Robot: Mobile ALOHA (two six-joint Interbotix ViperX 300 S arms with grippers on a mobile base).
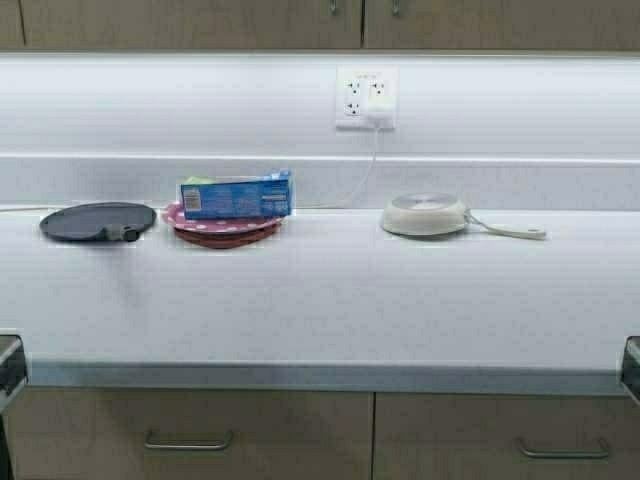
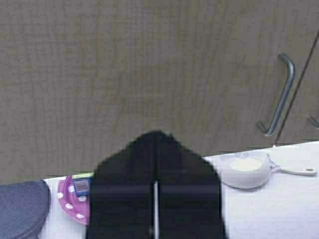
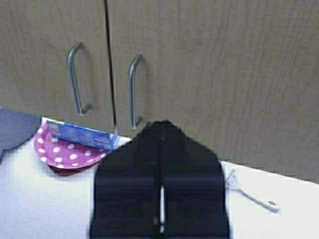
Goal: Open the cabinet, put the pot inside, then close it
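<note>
The cabinet (image 1: 200, 22) is a tan wood-grain wall unit along the top of the high view. Both doors are shut, and their slim metal handles (image 1: 334, 6) meet at the lower corners. The right wrist view shows both handles (image 3: 133, 89) and the door seam. The left wrist view shows one handle (image 2: 280, 94). The pot is upside down on the counter. My left gripper (image 2: 156, 137) is shut and empty, low at the left front of the counter. My right gripper (image 3: 160, 127) is shut and empty, low at the right front.
On the white counter (image 1: 320, 300) lie a flat dark lid (image 1: 97, 220), a pink dotted plate (image 1: 220, 228) with a blue box (image 1: 236, 196) on it, and the cream long-handled pot (image 1: 425, 214). A wall socket (image 1: 366, 97) has a cord. Base cabinets (image 1: 188, 440) stand below.
</note>
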